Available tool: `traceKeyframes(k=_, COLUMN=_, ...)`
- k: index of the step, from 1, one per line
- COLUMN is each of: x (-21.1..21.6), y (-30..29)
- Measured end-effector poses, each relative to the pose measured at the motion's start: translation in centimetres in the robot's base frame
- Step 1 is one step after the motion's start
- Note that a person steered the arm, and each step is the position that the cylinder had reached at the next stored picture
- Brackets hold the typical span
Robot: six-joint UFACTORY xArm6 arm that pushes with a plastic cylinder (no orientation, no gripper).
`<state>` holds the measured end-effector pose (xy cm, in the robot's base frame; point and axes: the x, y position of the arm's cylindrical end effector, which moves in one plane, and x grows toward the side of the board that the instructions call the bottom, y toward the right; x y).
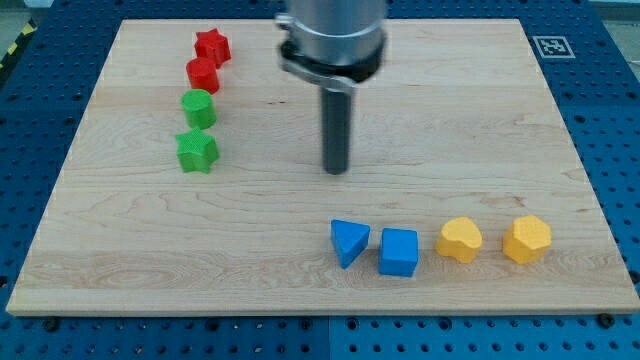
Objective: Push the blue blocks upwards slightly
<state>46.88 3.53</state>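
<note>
A blue triangle block and a blue cube lie side by side near the view's bottom, a little right of centre. My tip is the lower end of the dark rod, standing above them toward the view's top. It is apart from both blue blocks, roughly over the triangle's left side, with a clear strip of board between.
A red star, a red cylinder, a green cylinder and a green star stand in a column at the upper left. A yellow heart-like block and a yellow hexagon lie right of the blue cube. The wooden board has edges all round.
</note>
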Motion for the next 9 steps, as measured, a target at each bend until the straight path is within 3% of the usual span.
traceKeyframes(k=1, x=0.5, y=3.4)
traceKeyframes(k=2, x=0.6, y=2.6)
traceKeyframes(k=5, x=1.2, y=-8.2)
traceKeyframes(k=6, x=2.8, y=-11.6)
traceKeyframes(k=7, x=7.0, y=-12.9)
traceKeyframes(k=8, x=12.1, y=-10.3)
traceKeyframes(k=9, x=14.9, y=-3.6)
